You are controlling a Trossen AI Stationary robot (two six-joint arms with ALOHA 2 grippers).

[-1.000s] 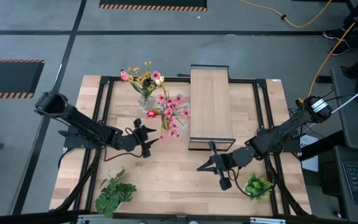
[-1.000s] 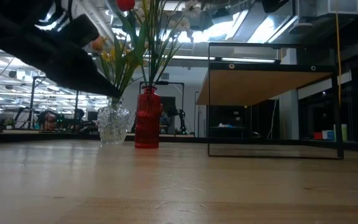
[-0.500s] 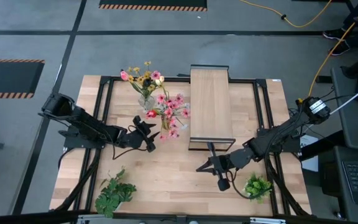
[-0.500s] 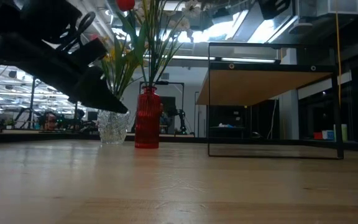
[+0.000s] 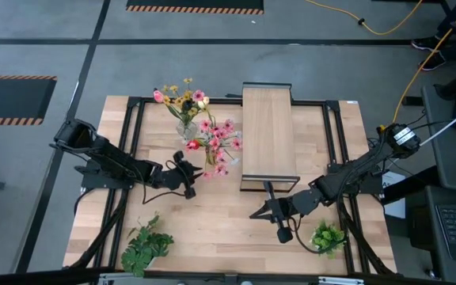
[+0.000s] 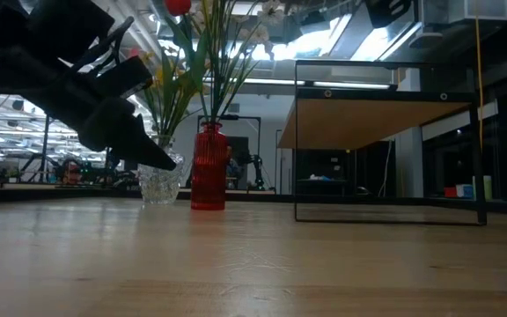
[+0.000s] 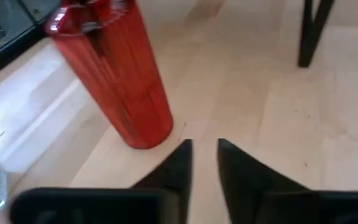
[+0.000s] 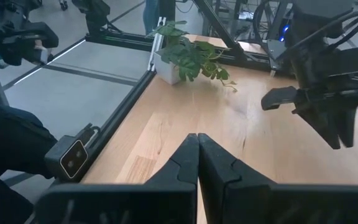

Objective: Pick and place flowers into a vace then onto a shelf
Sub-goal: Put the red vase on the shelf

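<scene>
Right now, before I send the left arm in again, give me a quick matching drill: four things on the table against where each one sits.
Things:
1. red vase
2. clear vase
3. shelf
4. right gripper

Places:
A. near edge, beside a small green plant
B. table centre, running front to back
C. far side, holding yellow and pink flowers
D. just ahead of the left gripper

Pairs: 1-D, 2-C, 3-B, 4-A

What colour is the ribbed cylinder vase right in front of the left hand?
Red, translucent. The cylinder vase shows best in the left wrist view.
</scene>
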